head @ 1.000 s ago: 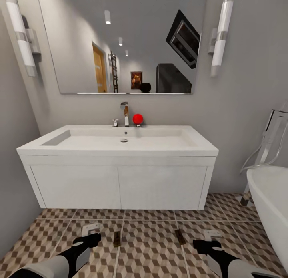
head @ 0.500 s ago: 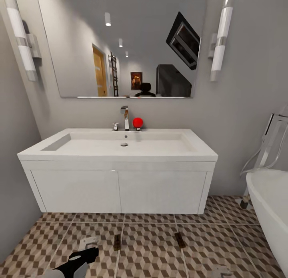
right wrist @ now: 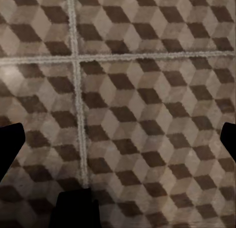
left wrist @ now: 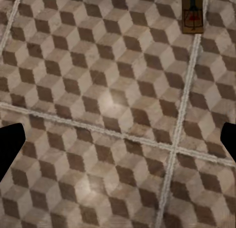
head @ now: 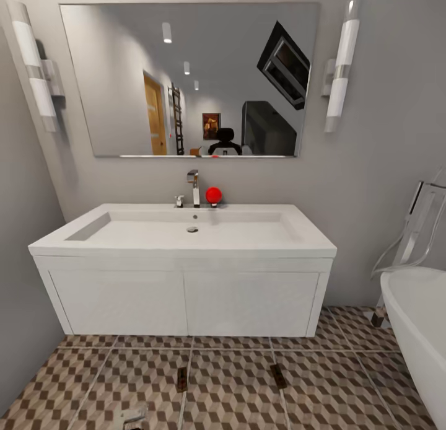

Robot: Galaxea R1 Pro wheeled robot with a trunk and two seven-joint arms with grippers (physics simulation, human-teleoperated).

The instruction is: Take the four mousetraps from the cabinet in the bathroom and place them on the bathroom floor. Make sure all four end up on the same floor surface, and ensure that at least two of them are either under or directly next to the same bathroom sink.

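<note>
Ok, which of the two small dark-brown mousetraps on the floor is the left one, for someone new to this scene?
Find the long white trough sink on its white panelled vanity. On the cube-pattern tiled floor in front of it lie two small dark-brown oblong mousetraps. The left mousetrap sits about under the chrome tap, on a grout line; the right mousetrap lies nearer the white tub.

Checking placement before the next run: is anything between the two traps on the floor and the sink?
Nothing visible. Both traps lie on bare tiled floor just in front of the sink.
</note>
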